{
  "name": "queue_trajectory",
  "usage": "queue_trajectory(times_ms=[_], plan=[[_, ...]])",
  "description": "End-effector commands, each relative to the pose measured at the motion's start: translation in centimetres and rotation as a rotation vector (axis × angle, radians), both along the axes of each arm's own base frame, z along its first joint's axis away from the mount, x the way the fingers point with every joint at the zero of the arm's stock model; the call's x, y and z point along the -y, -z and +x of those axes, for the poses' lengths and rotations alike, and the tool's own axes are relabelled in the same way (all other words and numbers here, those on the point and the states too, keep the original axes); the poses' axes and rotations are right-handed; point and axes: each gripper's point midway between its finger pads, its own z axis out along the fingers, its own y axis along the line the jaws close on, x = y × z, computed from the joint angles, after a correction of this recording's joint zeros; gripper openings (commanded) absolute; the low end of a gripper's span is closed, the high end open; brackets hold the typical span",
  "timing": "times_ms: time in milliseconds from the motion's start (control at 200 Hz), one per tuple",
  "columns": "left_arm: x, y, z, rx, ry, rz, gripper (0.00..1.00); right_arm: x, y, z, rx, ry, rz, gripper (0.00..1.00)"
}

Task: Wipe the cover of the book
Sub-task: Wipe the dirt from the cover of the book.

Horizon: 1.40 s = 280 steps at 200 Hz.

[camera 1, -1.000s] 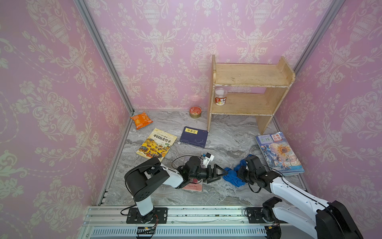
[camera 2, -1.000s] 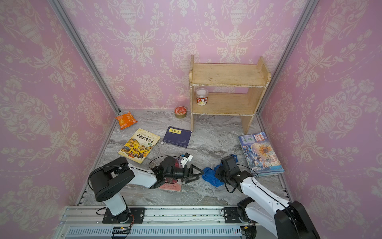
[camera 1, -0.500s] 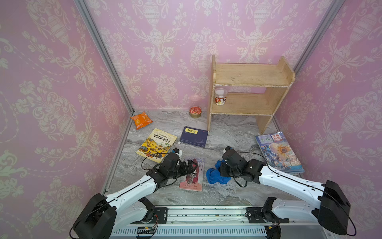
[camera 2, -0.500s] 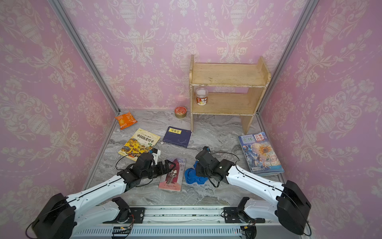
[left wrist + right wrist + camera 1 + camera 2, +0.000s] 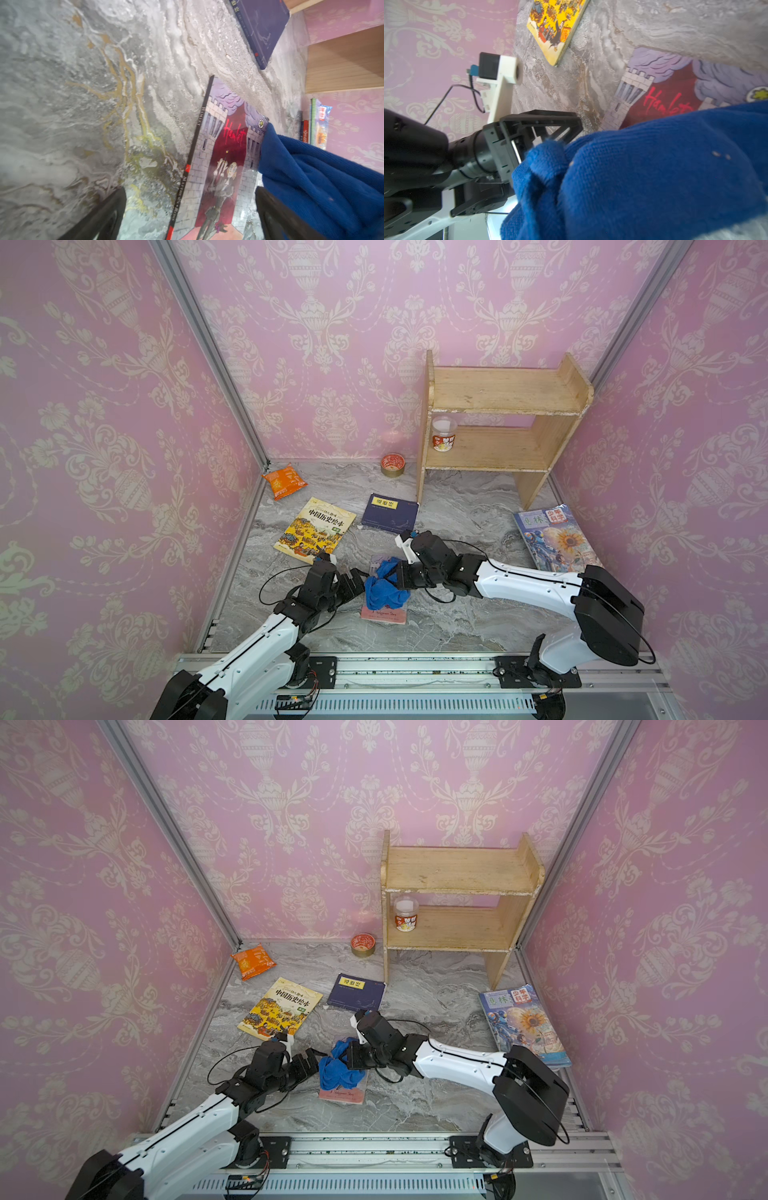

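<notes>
The book with the red and purple Hamlet cover lies flat on the marble floor near the front, in both top views. A bunched blue cloth hangs above its cover. My right gripper is shut on the cloth, which hides its jaws in the right wrist view. My left gripper stands open at the book's left edge, its fingers straddling the spine with the cloth against one finger.
A yellow picture book and a dark blue book lie just behind. A sunflower magazine lies at the right wall. An orange snack bag, a tin and a wooden shelf holding a cup stand at the back.
My right gripper has carried the blue cloth leftward from the floor beside the book up over its cover. My left gripper has moved left and down to the book's left edge.
</notes>
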Motion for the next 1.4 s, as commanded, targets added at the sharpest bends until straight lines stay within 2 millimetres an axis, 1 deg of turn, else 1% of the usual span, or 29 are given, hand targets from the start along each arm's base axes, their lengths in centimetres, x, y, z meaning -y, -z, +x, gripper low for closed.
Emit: queue_trajectory(times_ms=[0, 70, 100, 140, 175, 270, 320, 380, 430, 555, 616, 686, 721, 766, 836, 896, 911, 926, 961, 1046, 1186, 1231, 1296, 1331, 1396], plan=[[1.0, 1.0, -0.7, -0.046, 0.019, -0.077, 0.99, -2.1, -7.3, -0.6, 0.102, -0.075, 0.132, 0.0], [1.2, 1.1, -0.6, -0.046, 0.017, -0.098, 0.99, -2.4, -8.9, -1.0, 0.098, -0.085, 0.174, 0.0], [1.3, 1.0, -0.5, -0.043, 0.017, -0.106, 0.99, -2.5, -9.1, -1.0, 0.09, -0.081, 0.188, 0.0], [1.4, 0.9, -0.5, -0.043, 0.016, -0.118, 0.99, -2.6, -8.9, -0.9, 0.077, -0.073, 0.195, 0.0], [1.5, 0.9, -0.5, -0.043, 0.017, -0.126, 0.99, -2.6, -8.3, -0.8, 0.064, -0.068, 0.19, 0.0], [1.5, 0.8, -0.6, -0.044, 0.014, -0.127, 0.99, -2.6, -5.3, -0.4, -0.001, -0.038, 0.18, 0.0], [1.1, 1.0, -0.8, -0.048, 0.006, -0.113, 0.99, -2.3, -3.1, 0.0, -0.035, -0.008, 0.147, 0.0], [0.7, 1.2, -0.9, -0.051, -0.006, -0.095, 0.99, -1.5, -0.5, 0.6, -0.068, 0.035, 0.097, 0.0], [0.3, 1.2, -1.1, -0.051, -0.012, -0.081, 0.99, -0.4, 2.0, 1.3, -0.115, 0.086, 0.059, 0.0], [-0.1, 1.3, -1.4, -0.053, -0.01, -0.064, 0.99, 2.0, 7.5, 3.2, -0.259, 0.202, 0.071, 0.0], [0.0, 1.3, -1.5, -0.055, -0.004, -0.068, 0.99, 2.7, 9.3, 4.0, -0.286, 0.234, 0.055, 0.0], [0.3, 1.2, -1.5, -0.05, 0.007, -0.082, 0.99, 3.3, 11.0, 4.4, -0.27, 0.248, -0.043, 0.0], [0.4, 1.2, -1.5, -0.052, 0.014, -0.087, 0.99, 3.8, 11.8, 4.5, -0.256, 0.251, -0.125, 0.0], [0.7, 1.1, -1.4, -0.05, 0.023, -0.097, 0.99, 4.2, 12.0, 4.7, -0.211, 0.248, -0.236, 0.0], [1.3, 0.7, -1.3, -0.043, 0.038, -0.131, 0.99, 5.6, 12.3, 5.0, -0.131, 0.25, -0.45, 0.0], [1.8, 0.3, -1.2, -0.032, 0.047, -0.155, 0.99, 6.5, 12.3, 5.0, -0.065, 0.238, -0.594, 0.0], [2.0, 0.2, -1.2, -0.029, 0.051, -0.16, 0.99, 6.9, 12.6, 4.8, -0.059, 0.236, -0.632, 0.0], [2.1, 0.1, -1.2, -0.025, 0.054, -0.165, 0.99, 6.4, 11.7, 5.3, -0.031, 0.24, -0.638, 0.0], [2.5, -0.1, -1.2, -0.017, 0.064, -0.174, 0.99, 7.0, 11.8, 5.4, -0.008, 0.247, -0.702, 0.0], [3.6, -0.6, -1.3, 0.01, 0.09, -0.189, 0.99, 9.2, 12.2, 5.5, 0.044, 0.294, -0.853, 0.0], [5.2, -0.9, -1.8, 0.032, 0.121, -0.204, 1.0, 12.7, 12.5, 5.4, 0.092, 0.38, -0.977, 0.0], [5.5, -0.8, -1.9, 0.031, 0.129, -0.205, 1.0, 13.4, 12.3, 5.4, 0.106, 0.391, -1.007, 0.0], [6.0, -0.8, -2.1, 0.032, 0.144, -0.206, 0.99, 13.6, 12.3, 5.4, 0.108, 0.388, -1.013, 0.0], [6.3, -0.8, -2.1, 0.032, 0.151, -0.208, 0.99, 13.1, 12.3, 5.3, 0.114, 0.373, -0.995, 0.0], [6.7, -0.8, -2.0, 0.032, 0.16, -0.214, 0.99, 11.2, 12.1, 5.1, 0.131, 0.337, -0.94, 0.0]])
